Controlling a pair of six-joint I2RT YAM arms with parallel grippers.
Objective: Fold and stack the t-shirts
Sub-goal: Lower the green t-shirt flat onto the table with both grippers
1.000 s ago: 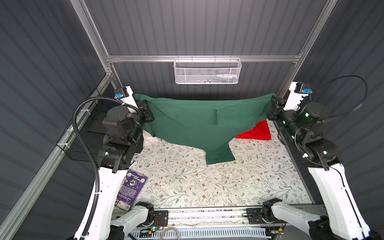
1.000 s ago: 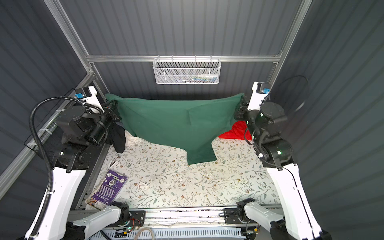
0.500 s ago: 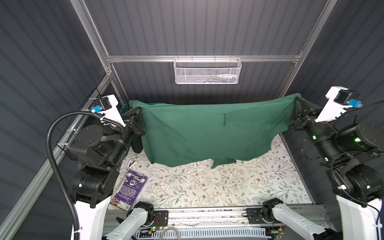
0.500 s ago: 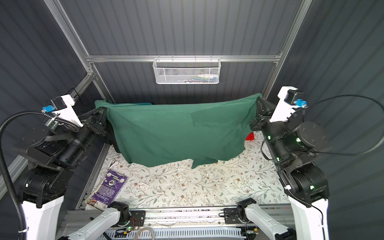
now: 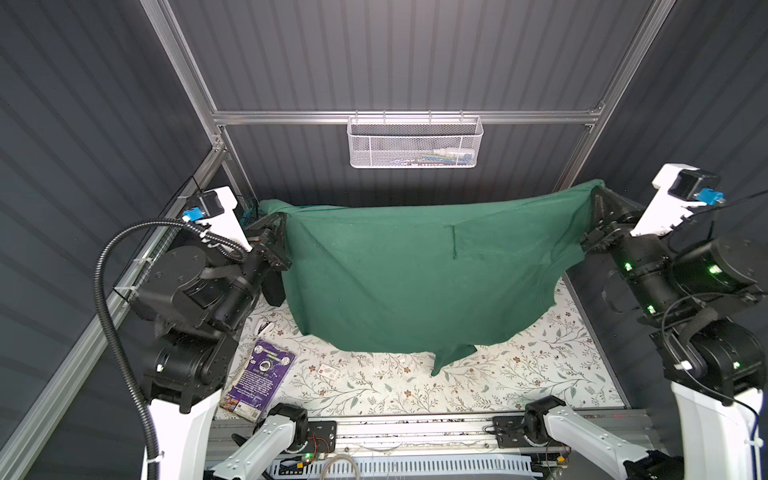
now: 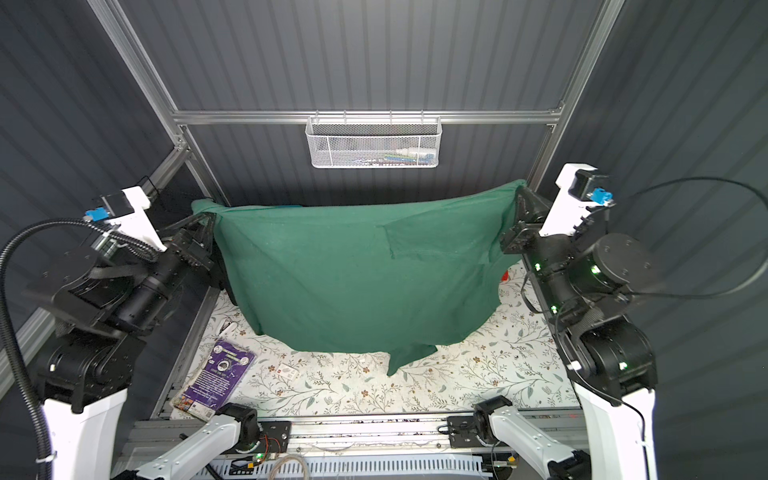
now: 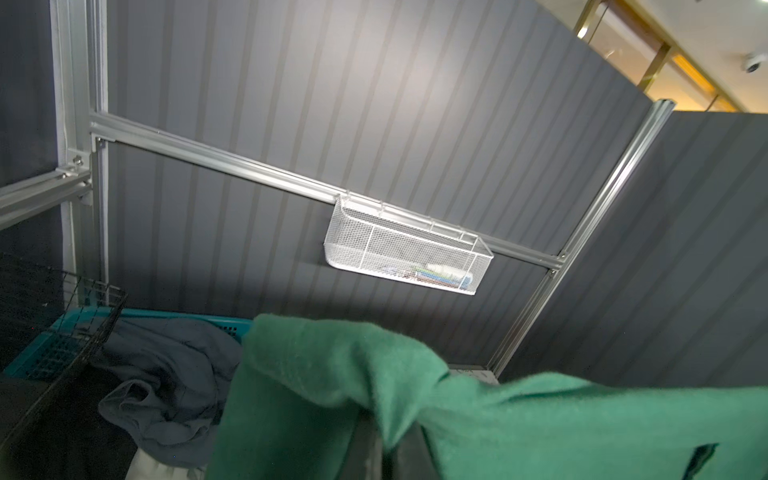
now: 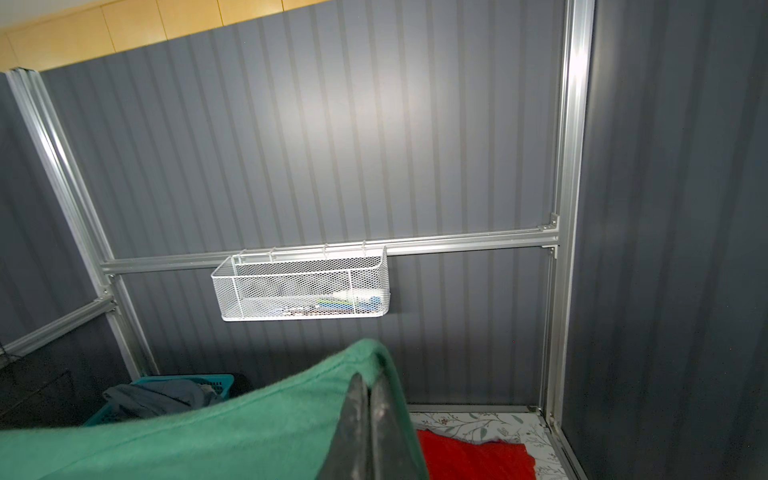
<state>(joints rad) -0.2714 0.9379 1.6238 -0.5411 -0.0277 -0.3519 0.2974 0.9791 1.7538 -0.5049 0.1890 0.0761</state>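
A large dark green t-shirt (image 5: pixel 415 270) (image 6: pixel 353 274) hangs spread out in the air between my two grippers, in both top views. Its lower edge and one sleeve dangle just above the floral table cover (image 5: pixel 540 374). My left gripper (image 5: pixel 279 218) (image 7: pixel 386 440) is shut on one upper corner of the green cloth (image 7: pixel 540 415). My right gripper (image 5: pixel 596 195) (image 8: pixel 370 386) is shut on the opposite upper corner (image 8: pixel 208 436), held a little higher. A bright red t-shirt (image 8: pixel 469 457) lies flat at the table's back right, mostly hidden behind the green one in a top view (image 6: pixel 504 275).
A purple booklet (image 5: pixel 259 380) and a small card (image 5: pixel 328 371) lie at the table's front left. A white mesh basket (image 5: pixel 415 141) hangs on the back rail. A teal crate with grey garments (image 7: pixel 166 374) and a black wire basket (image 7: pixel 62 311) sit at the back left.
Both arms have risen and pulled apart, lifting the green t-shirt higher and stretching it wide. The red t-shirt is now mostly hidden behind it in the top views.
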